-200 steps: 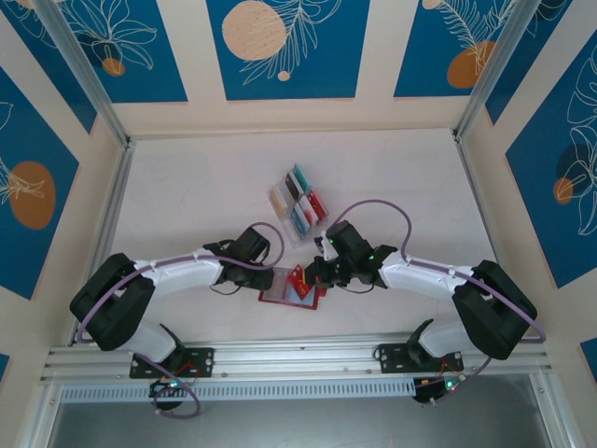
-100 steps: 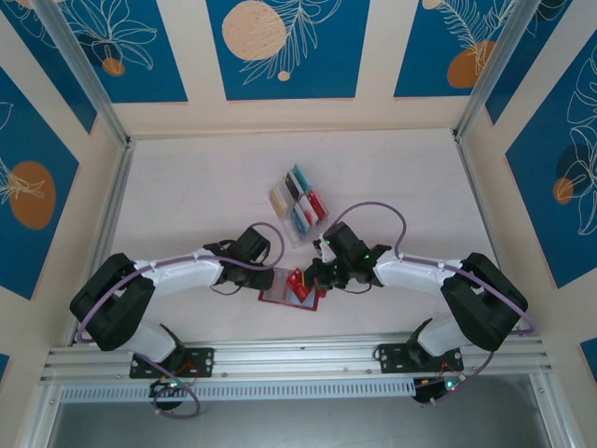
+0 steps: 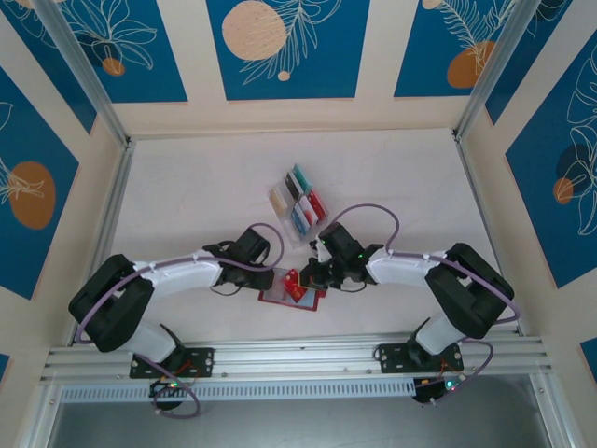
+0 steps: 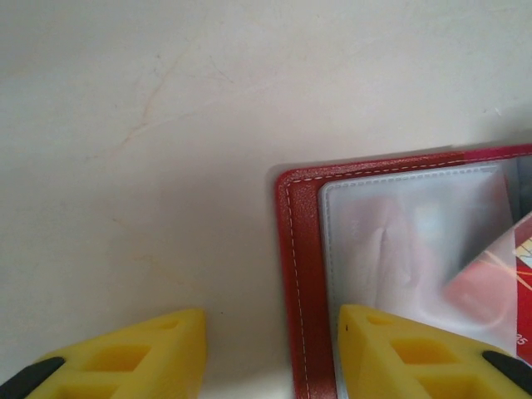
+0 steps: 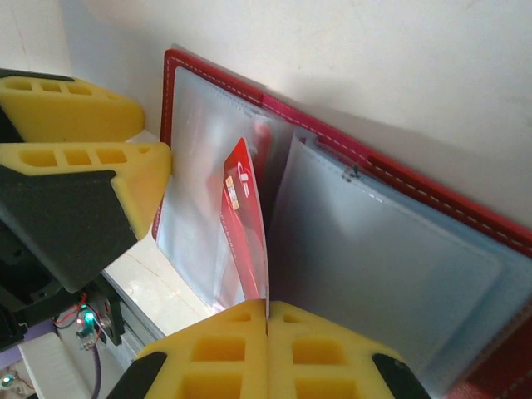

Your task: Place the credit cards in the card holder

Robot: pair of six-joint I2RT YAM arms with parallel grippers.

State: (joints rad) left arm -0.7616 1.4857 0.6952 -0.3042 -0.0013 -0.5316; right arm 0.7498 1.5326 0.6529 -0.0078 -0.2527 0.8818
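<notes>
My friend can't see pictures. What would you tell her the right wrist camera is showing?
The right claw pinches a red card and holds its far end in among the clear pockets of an open red card holder lying on a pale table. The left claw, yellow too, sits at the holder's left edge.

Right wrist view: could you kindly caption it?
Right gripper pinching a red card at the open card holder.
</notes>
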